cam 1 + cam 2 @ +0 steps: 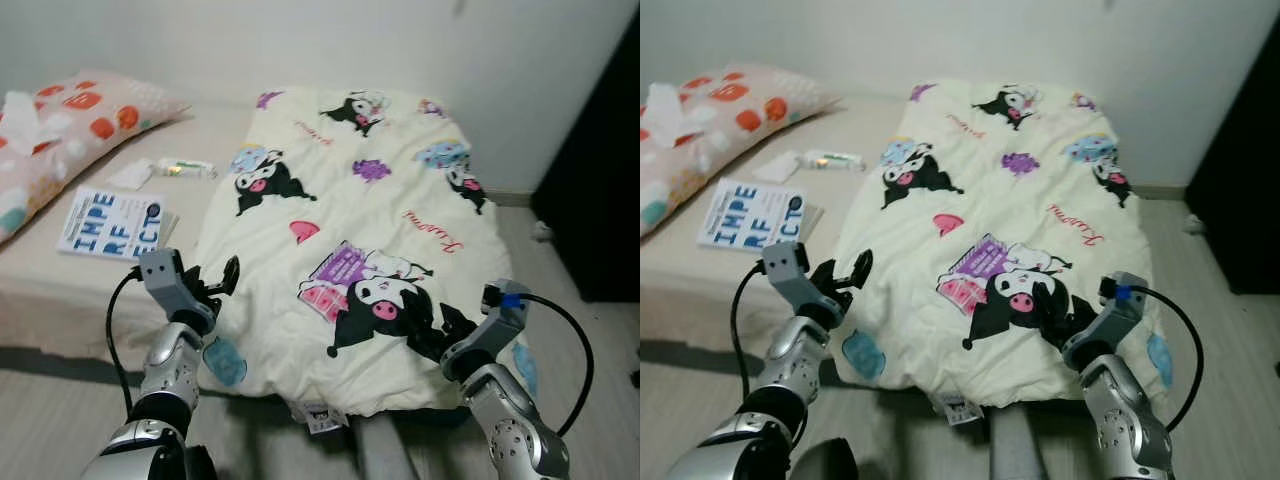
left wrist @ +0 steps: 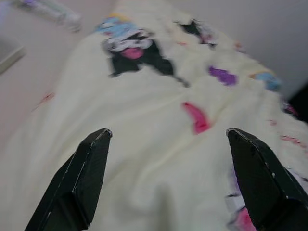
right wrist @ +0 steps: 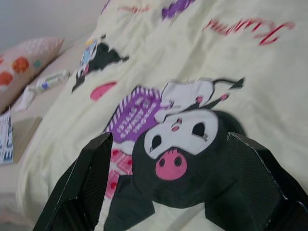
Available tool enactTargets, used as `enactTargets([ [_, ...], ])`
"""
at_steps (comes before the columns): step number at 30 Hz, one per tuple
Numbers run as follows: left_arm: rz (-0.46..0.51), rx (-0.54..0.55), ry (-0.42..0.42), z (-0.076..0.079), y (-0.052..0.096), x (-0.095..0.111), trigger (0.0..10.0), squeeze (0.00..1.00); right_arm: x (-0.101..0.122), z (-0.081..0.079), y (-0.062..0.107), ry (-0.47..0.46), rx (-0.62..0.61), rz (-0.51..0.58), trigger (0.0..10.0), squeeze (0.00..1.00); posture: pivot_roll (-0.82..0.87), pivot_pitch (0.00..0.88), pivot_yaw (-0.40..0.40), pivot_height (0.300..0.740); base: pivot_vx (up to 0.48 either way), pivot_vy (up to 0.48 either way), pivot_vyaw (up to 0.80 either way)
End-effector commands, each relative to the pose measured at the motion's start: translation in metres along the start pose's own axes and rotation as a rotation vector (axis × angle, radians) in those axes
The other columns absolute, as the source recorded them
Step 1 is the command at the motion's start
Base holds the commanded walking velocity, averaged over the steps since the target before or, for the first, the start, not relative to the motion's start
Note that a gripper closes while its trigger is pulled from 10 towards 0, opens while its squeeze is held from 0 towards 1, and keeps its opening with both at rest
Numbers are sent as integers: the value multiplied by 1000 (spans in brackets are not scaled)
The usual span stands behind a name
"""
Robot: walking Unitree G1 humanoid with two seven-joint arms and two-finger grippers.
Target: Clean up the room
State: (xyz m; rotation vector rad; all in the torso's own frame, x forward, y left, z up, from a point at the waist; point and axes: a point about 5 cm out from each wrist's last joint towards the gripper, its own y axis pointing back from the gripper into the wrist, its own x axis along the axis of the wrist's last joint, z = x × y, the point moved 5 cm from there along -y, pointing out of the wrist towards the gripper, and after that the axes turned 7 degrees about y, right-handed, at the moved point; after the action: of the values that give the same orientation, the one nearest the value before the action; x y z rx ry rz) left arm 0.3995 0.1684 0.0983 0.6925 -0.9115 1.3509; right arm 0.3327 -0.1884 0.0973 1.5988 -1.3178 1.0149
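The bed [image 1: 60,285] had a cream cartoon blanket [image 1: 350,220] spread over its right side, a pillow [image 1: 60,130] far left, a book [image 1: 110,222] near left, and a small tube [image 1: 185,168] beyond it.

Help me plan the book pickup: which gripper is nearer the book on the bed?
Left. The left gripper hovers just below and right of the book, at the blanket's edge; the right gripper is across the blanket, much farther.
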Motion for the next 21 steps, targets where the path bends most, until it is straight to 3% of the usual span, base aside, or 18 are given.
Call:
enactTargets([
  [1, -9, -6, -12, 4, -3, -2, 10000, 0, -5, 0, 2, -6, -10, -6, 10000, 0, -123, 148, 46, 497, 0, 0, -769],
  [4, -5, -5, -20, 7, -5, -1, 10000, 0, -6, 1, 4, -2, -16, -5, 10000, 0, -125, 151, 49, 497, 0, 0, -769],
  [10, 2, 33, -118, 14, -14, 5, 10000, 0, -7, 3, 6, 1, -29, 10, 10000, 0, -133, 157, 59, 497, 0, 0, -769],
  [21, -34, 103, -162, 0, -11, 1, 10000, 0, -9, 1, 6, 18, -30, 17, 10000, 0, -133, 163, 60, 497, 0, 0, 0],
])
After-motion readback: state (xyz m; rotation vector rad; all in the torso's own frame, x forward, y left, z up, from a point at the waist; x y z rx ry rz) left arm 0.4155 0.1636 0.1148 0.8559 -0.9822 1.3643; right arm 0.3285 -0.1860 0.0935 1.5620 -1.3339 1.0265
